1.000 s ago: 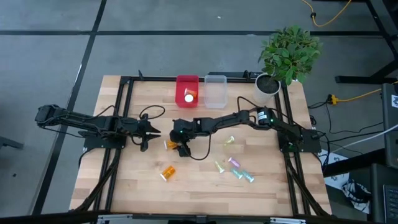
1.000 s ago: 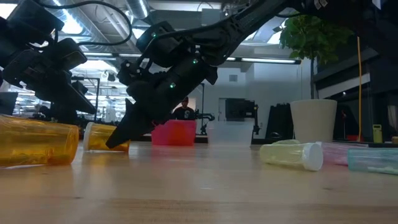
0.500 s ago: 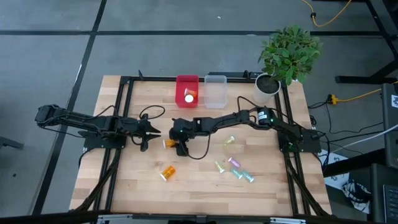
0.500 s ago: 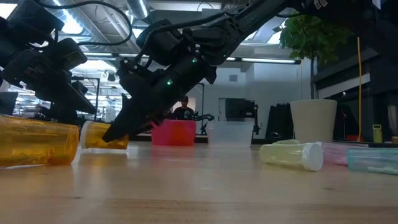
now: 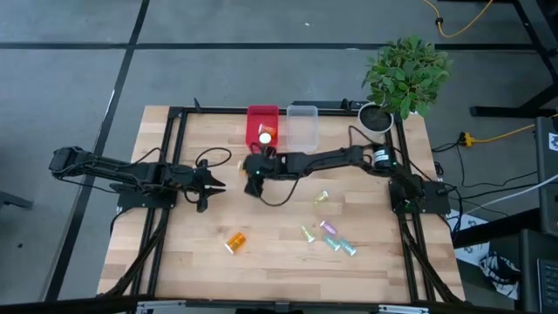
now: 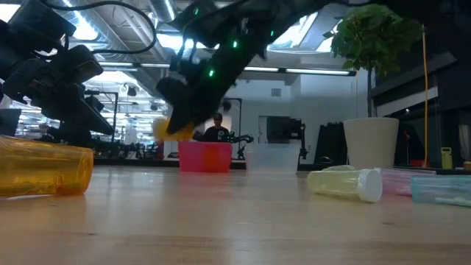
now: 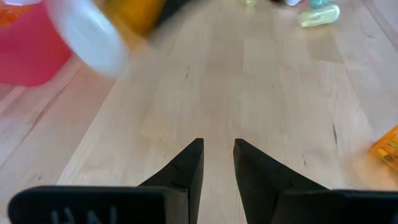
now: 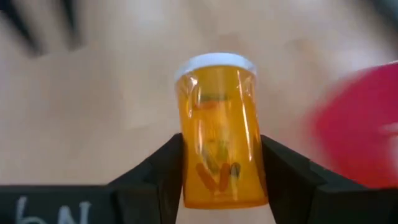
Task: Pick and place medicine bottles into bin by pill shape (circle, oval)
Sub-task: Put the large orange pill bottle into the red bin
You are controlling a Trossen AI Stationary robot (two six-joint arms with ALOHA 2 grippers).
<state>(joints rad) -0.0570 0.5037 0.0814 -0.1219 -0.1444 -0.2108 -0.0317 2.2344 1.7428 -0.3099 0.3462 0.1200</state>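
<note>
light: bright, even, overhead | glare: ceiling lamps (image 6: 121,77) in low view | shadows: faint | blur: moving orange bottle (image 7: 118,22) smeared, red bin (image 8: 364,121) soft

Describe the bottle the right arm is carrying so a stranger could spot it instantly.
Start at the red bin at the table's far edge, beside the clear bin. Just in front of it the right tool holds an orange bottle with a white cap off the wood. The other orange bottle lies loose near the front; the pale vials are slimmer.
</note>
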